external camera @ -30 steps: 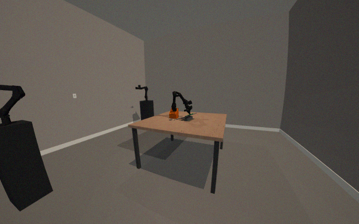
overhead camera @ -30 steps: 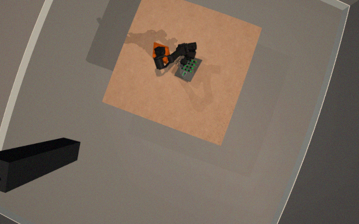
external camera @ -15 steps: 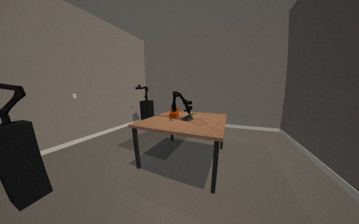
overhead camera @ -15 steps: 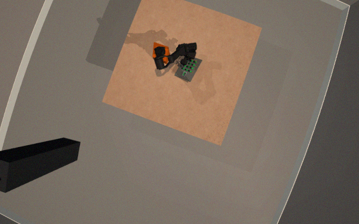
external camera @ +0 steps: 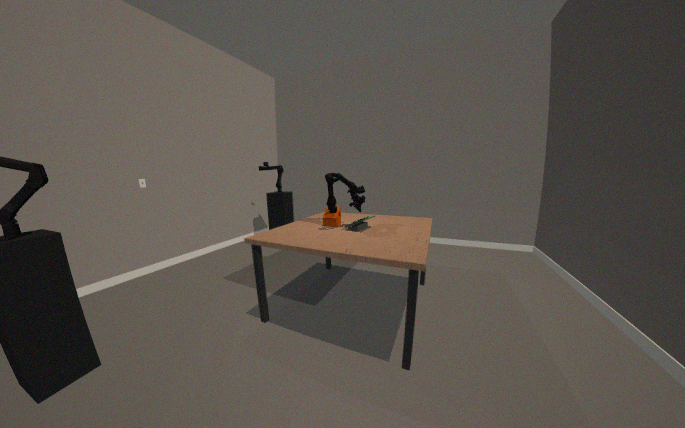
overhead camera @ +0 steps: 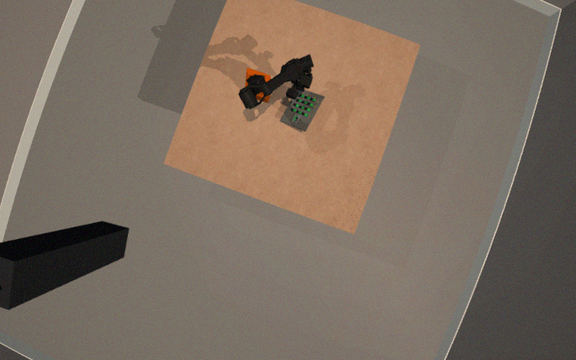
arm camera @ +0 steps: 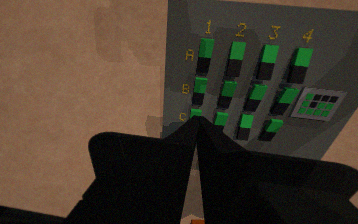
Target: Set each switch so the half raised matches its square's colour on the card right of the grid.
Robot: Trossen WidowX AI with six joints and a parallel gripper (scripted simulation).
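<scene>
The grey panel [overhead camera: 308, 121] [external camera: 358, 226] [arm camera: 180, 25] bears three rows of green-and-dark switches, A to C, in four columns. My gripper [external camera: 359, 210] [arm camera: 197, 121] is shut and empty, with its tips above the panel; in the wrist view they overlap switch C1 [arm camera: 195, 112] and hide its near part. Switch A1 [arm camera: 206, 47] shows darker green than switch A2 [arm camera: 238, 51]. Switch C3 [arm camera: 246, 121] shows bright green. I cannot tell surely which halves are raised. The card [arm camera: 320, 104] [overhead camera: 296, 118] reads green, dark, dark, dark; green, dark, green, green; then an all-green near row.
The arm's orange base [overhead camera: 251, 76] [external camera: 331, 217] stands beside the panel on the wooden table [overhead camera: 254, 156] [external camera: 328, 247]. Black pedestals [external camera: 31, 308] [external camera: 280, 208] with other arms stand away from the table.
</scene>
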